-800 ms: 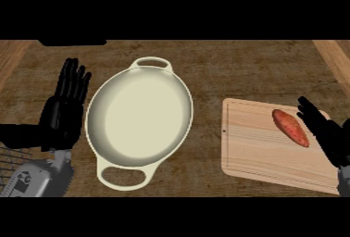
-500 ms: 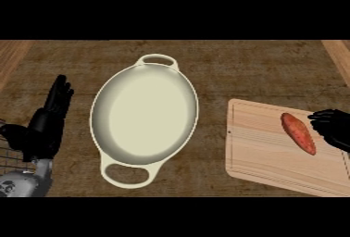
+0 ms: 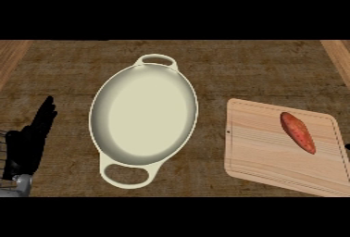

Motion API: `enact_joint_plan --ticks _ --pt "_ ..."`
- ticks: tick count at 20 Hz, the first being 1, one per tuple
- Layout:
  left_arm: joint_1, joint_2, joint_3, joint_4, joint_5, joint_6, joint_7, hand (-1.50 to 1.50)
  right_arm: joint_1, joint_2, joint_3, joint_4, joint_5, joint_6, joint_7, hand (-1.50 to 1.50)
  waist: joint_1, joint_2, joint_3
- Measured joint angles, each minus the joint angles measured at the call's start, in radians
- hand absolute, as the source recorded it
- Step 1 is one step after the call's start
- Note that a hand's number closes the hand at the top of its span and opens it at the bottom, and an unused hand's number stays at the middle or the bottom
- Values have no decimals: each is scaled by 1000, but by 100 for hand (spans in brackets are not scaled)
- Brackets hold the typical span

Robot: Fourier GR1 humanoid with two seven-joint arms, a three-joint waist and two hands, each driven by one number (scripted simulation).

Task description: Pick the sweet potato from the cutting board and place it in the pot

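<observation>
head view, steeply down, counter close

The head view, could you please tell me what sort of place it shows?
Most likely a kitchen counter: a cream oval pot with two handles sits on a brown worktop, beside a wooden cutting board with a sweet potato on it.

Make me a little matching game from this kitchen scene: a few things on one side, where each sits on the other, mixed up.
Things:
1. sweet potato
2. pot
3. cutting board
4. left hand

Places:
A. middle of the counter
B. left edge of the view
C. on the cutting board's far right part
D. right of the pot

Pairs: 1-C, 2-A, 3-D, 4-B
</observation>
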Motion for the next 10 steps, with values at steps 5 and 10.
enact_joint_plan --ticks 5,10 --pt "27 1 13 -20 -22 -18 13 0 -73 -66 18 120 70 96 -77 -150 5 0 -2" --pt "35 11 32 -39 -29 -35 30 0 -177 -126 88 95 131 205 49 -150 9 -1 -3"
